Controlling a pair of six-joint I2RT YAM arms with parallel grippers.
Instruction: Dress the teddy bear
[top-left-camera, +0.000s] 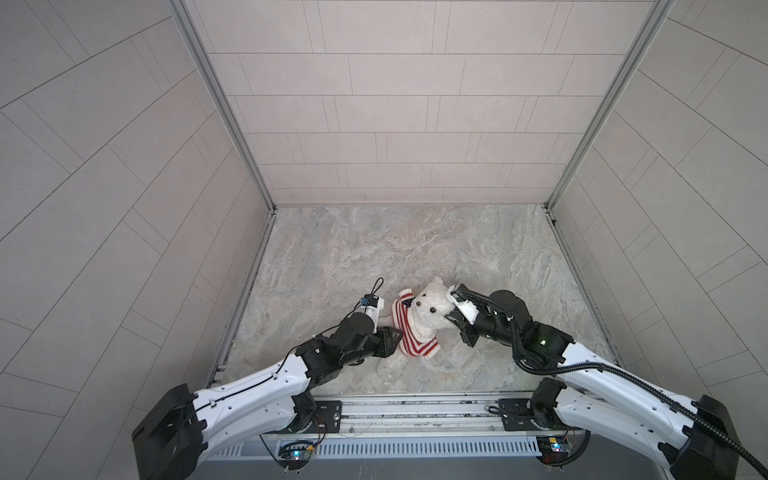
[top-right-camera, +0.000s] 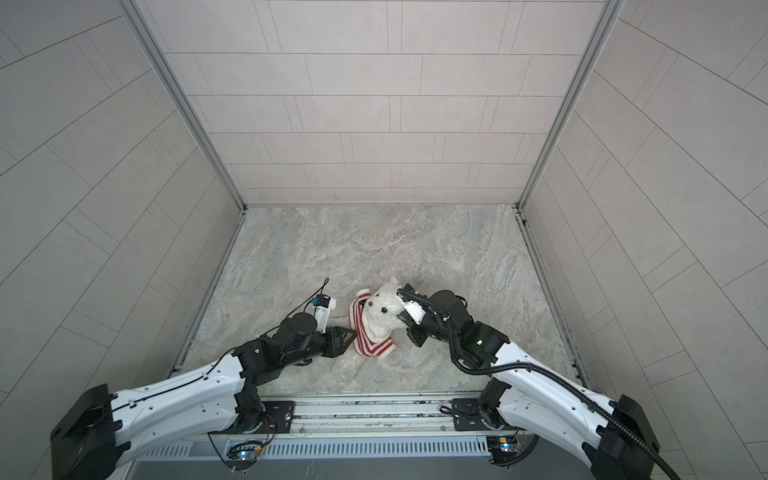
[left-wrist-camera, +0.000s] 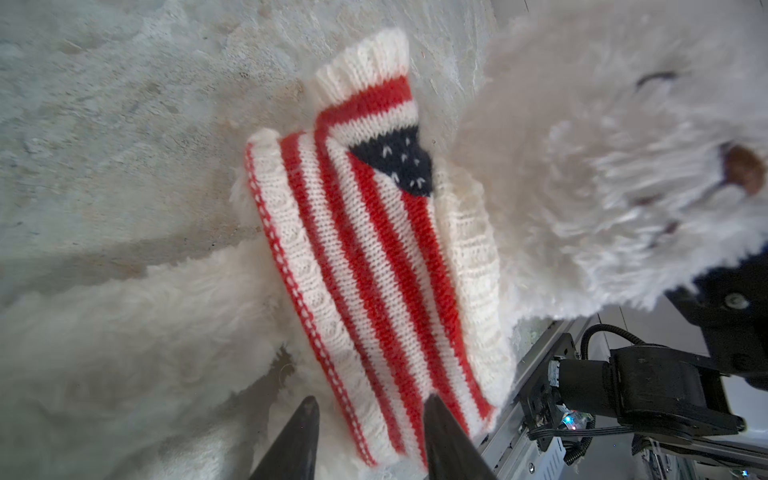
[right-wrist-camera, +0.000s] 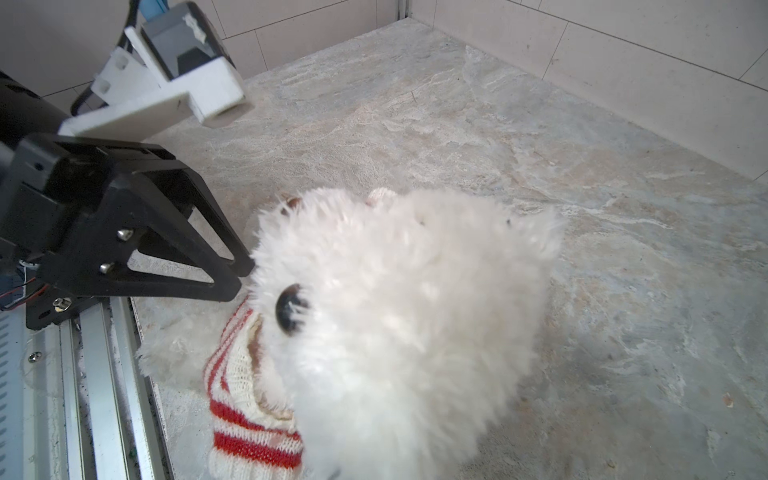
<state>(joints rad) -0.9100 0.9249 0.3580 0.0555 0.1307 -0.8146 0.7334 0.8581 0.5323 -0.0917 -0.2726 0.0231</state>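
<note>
The teddy bear (top-left-camera: 432, 309) (top-right-camera: 384, 309) sits near the front middle of the floor, wearing a red-and-white striped sweater (top-left-camera: 411, 332) (top-right-camera: 370, 336) on its body. My left gripper (top-left-camera: 398, 336) (left-wrist-camera: 371, 400) is open at the sweater's lower hem (left-wrist-camera: 374, 249), one tip over the knit and one over white fur. My right gripper (top-left-camera: 449, 318) presses in from the right and is shut on the fur of the bear's head (right-wrist-camera: 395, 311). That fur hides its fingers in the right wrist view. The left gripper (right-wrist-camera: 245, 276) shows there beside the bear's face.
The marbled floor (top-left-camera: 415, 249) is enclosed by tiled walls on three sides. A metal rail (top-left-camera: 415, 409) runs along the front edge, in front of the bear. The right arm (left-wrist-camera: 648, 386) crosses low near that rail.
</note>
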